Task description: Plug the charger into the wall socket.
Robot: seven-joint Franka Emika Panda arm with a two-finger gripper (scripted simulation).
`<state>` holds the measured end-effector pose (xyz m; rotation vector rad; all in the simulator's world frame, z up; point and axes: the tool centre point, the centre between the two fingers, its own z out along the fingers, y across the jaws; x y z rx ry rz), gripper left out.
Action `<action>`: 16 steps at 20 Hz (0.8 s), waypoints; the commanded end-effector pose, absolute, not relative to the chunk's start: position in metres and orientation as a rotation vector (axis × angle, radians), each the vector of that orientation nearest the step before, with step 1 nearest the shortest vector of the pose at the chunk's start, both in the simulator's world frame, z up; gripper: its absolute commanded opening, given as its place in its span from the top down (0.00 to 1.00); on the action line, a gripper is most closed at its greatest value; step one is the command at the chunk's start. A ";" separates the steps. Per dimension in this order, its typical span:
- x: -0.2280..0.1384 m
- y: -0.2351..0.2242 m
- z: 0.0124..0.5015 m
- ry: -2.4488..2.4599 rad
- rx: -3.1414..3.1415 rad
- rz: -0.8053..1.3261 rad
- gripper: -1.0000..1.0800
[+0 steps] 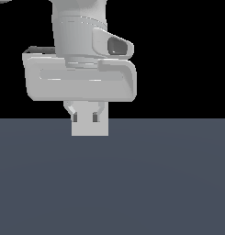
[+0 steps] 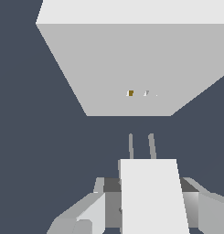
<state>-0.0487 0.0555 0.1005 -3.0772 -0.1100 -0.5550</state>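
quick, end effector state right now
End effector: closed on the charger, its two prongs pointing at the wall socket, not yet inserted.

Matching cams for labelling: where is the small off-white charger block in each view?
Exterior view: the small off-white charger block sits low between the fingertips of the pale grey gripper, just below the arm's wide hand body.
Wrist view: the charger fills the lower centre, its two thin prongs pointing at the flat pale wall socket.
Shared landmark: the gripper holding it.
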 end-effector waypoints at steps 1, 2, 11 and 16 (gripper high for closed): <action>-0.049 0.055 0.100 -0.110 -3.078 -0.555 1.00; -0.049 0.055 0.100 -0.111 -3.077 -0.554 1.00; -0.046 0.055 0.100 -0.111 -3.078 -0.554 1.00; -0.032 0.056 0.100 -0.112 -3.078 -0.554 1.00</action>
